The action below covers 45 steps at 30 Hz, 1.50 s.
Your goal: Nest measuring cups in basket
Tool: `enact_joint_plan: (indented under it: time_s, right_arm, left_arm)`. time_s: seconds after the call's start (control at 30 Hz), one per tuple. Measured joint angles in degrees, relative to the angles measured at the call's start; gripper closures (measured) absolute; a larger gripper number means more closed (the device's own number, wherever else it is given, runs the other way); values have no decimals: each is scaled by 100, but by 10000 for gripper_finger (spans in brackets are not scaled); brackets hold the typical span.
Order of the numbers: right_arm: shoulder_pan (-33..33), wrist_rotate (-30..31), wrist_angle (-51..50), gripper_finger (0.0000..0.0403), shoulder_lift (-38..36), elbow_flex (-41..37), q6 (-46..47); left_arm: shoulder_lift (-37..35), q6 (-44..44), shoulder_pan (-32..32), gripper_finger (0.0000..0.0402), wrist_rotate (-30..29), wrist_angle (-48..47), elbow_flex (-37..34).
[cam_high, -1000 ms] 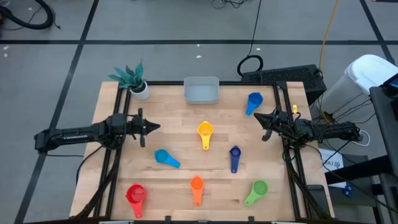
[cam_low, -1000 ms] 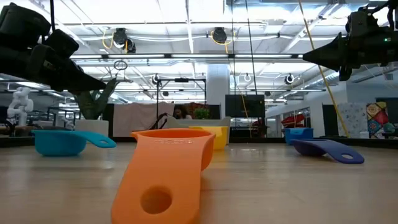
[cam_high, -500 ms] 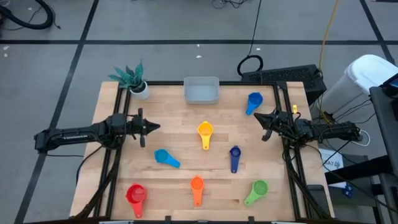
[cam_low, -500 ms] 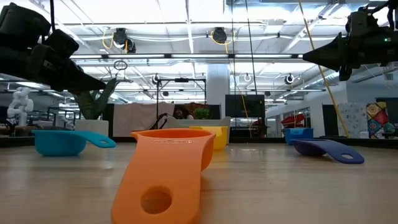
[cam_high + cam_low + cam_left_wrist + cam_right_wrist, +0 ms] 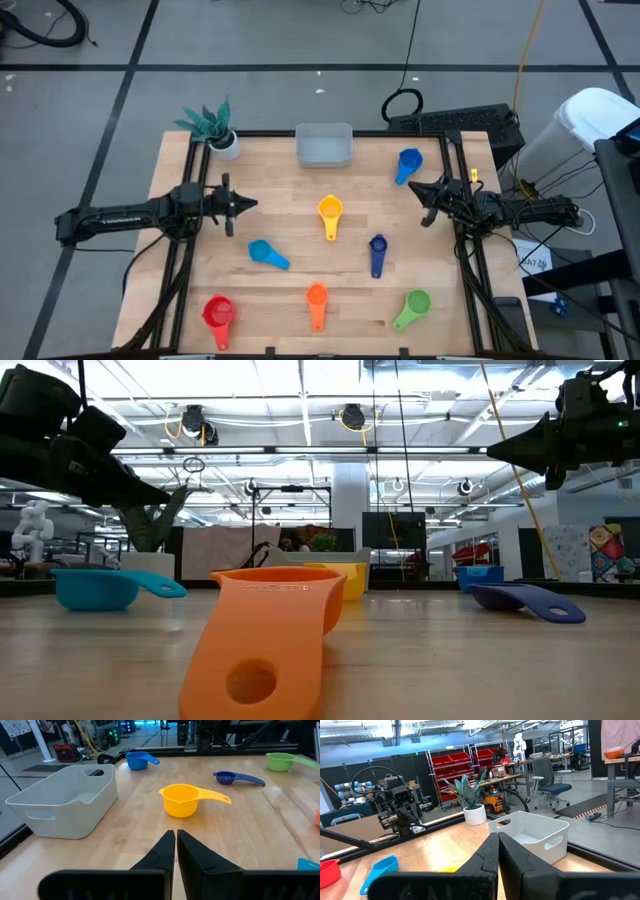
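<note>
Seven measuring cups lie scattered on the wooden table, each resting on its base: blue (image 5: pixel 408 163), yellow (image 5: pixel 330 211), dark blue (image 5: pixel 377 250), light blue (image 5: pixel 265 252), red (image 5: pixel 218 314), orange (image 5: pixel 317 299) and green (image 5: pixel 413 306). The pale basket (image 5: pixel 323 145) stands at the far edge, with nothing in it. My left gripper (image 5: pixel 250 204) hovers shut over the table's left side, pointing toward the yellow cup (image 5: pixel 186 800). My right gripper (image 5: pixel 414 187) hovers shut at the right side, near the blue cup. Neither holds anything.
A white pot with a teal plant (image 5: pixel 212 128) stands at the far left corner. Black rails (image 5: pixel 187 215) run along the table's left and right sides. Bare wood lies between the cups in the middle.
</note>
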Motion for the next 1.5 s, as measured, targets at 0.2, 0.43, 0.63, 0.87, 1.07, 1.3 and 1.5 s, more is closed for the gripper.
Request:
enact_joint_plan:
  time_s: [0.2, 0.43, 0.63, 0.87, 1.07, 1.3, 1.5]
  right_arm:
    - [-1, 0, -1, 403, 0, 0, 2]
    - [1, 0, -1, 403, -1, -1, 0]
    - [0, 0, -1, 403, 0, -1, 0]
    - [-1, 0, -1, 403, -1, 0, 2]
    - [-1, 0, 12, 403, 0, -1, 6]
    - [1, 0, 41, 403, -2, -2, 351]
    - [-1, 0, 41, 403, 0, -1, 367]
  left_arm:
    - [0, 7, 0, 378, 0, 2, 0]
    - [0, 9, 3, 378, -52, 0, 0]
    - [2, 3, 3, 378, -52, 2, 0]
    - [0, -186, 3, 378, -52, 2, 0]
    - [2, -498, 3, 378, -52, 89, 0]
    - [0, -1336, 3, 378, -52, 168, 0]
    - [0, -1416, 3, 378, -55, 164, 0]
